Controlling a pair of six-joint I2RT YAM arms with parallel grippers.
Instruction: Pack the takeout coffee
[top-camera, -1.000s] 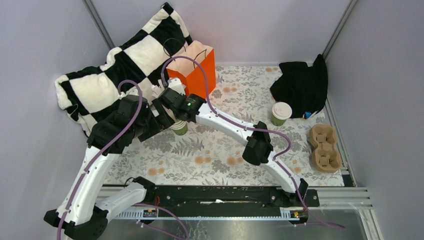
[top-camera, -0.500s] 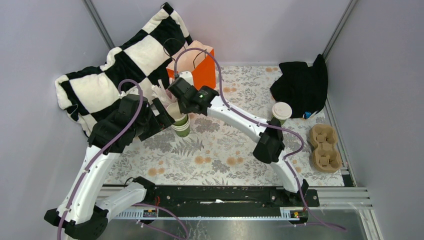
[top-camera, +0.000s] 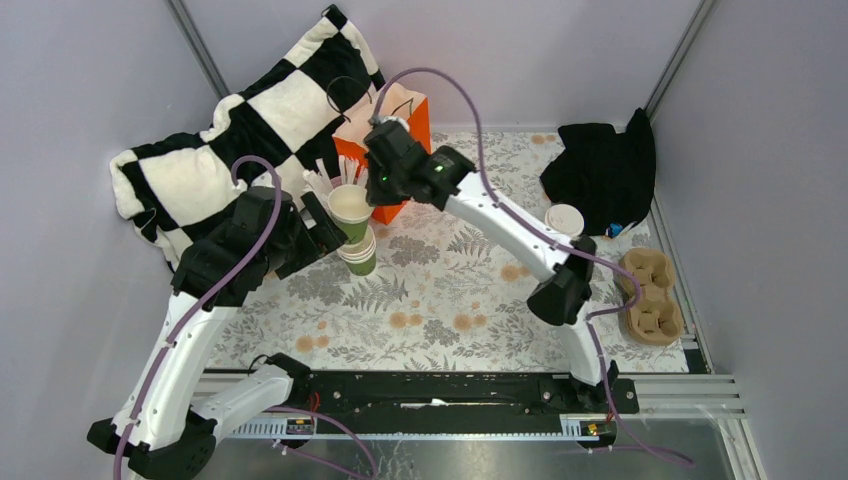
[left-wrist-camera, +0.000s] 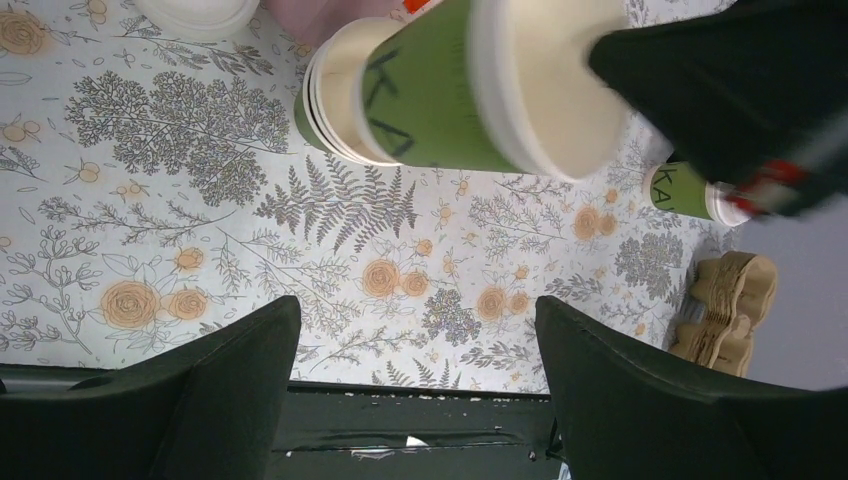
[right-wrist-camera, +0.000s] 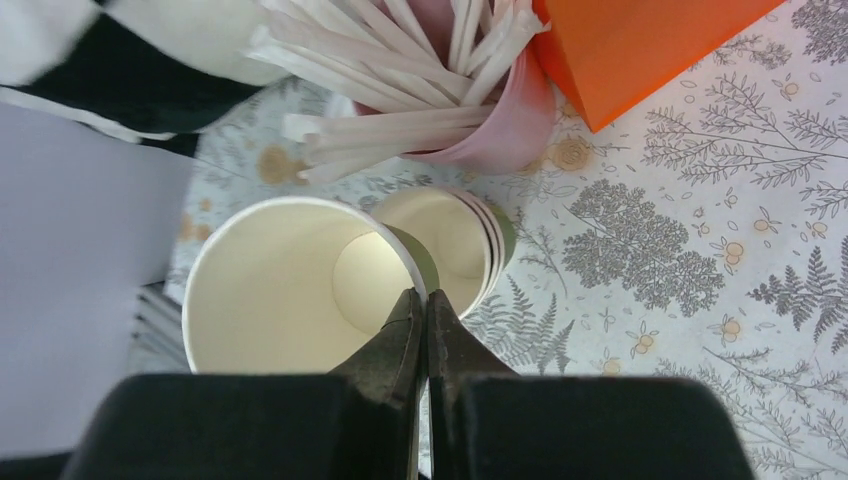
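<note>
Top external view: the right gripper (top-camera: 375, 190) is up at about 11 o'clock on the table (top-camera: 430, 320), right in front of the orange bag (top-camera: 405, 140). It's pinched tight on the rim of a lidless green cup (top-camera: 350, 205), one finger inside and one outside; the right wrist view shows that really well. That cup hangs tilted over the stack of lidless cups (top-camera: 360, 258), its bottom right by the stack's mouth, and I can't tell if they touch. The pink cup of white sticks (right-wrist-camera: 480, 130) sits just beside the stack, toward 12 o'clock.

The left gripper (top-camera: 325, 225) is spread wide with nothing in it, parked at the stack's 9 o'clock side.

The actual takeout coffee: one lidded green cup (top-camera: 563, 222) stands upright over at 3 o'clock, next to a black cloth (top-camera: 600, 170). The cardboard carrier (top-camera: 650, 295) is at 4 o'clock, apart from it. I can only spot that one lidded cup.
</note>
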